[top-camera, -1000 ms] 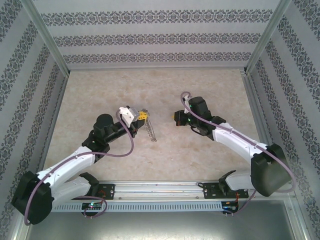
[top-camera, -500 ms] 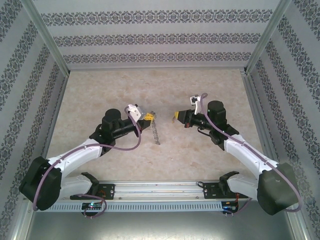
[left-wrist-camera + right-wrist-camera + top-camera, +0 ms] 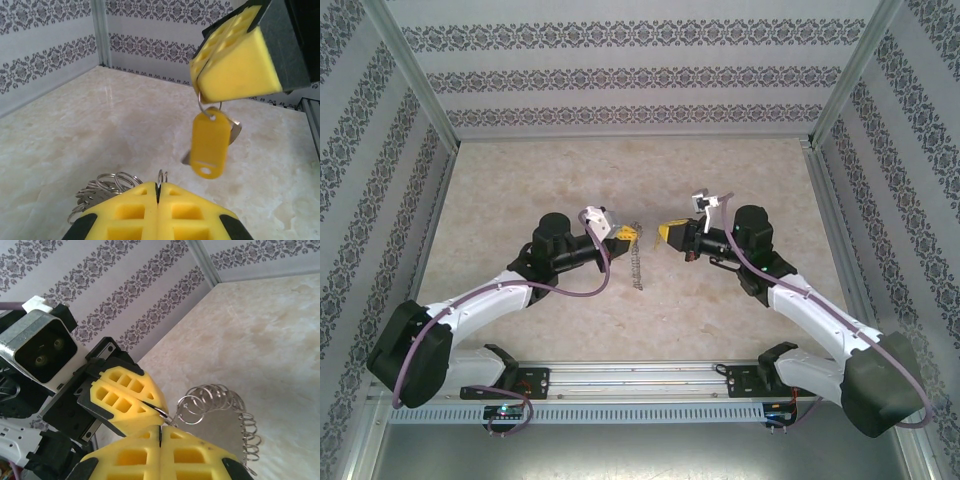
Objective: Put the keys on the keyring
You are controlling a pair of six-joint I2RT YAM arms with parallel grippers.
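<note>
In the top view my left gripper [image 3: 626, 235] and right gripper [image 3: 666, 233] face each other tip to tip above mid-table. The left gripper [image 3: 158, 186] is shut on the rim of the keyring [image 3: 638, 265], a thin metal hoop fringed with several small rings [image 3: 220, 402] that dangles toward the table. The right gripper [image 3: 197, 85] is shut on a small loop from which the key [image 3: 210, 142] hangs, with a yellow tag in front and the metal blade [image 3: 235, 131] behind. In the right wrist view my right gripper [image 3: 160, 429] nearly touches the left gripper [image 3: 161, 411].
Beige marble-patterned tabletop [image 3: 520, 180] lies all around. Patterned walls with metal posts [image 3: 420, 90] enclose it on three sides. A metal rail [image 3: 640, 375] with the arm bases runs along the near edge.
The left gripper has carried the keyring to the right and the right gripper has turned and moved left, so the two tips now sit close together.
</note>
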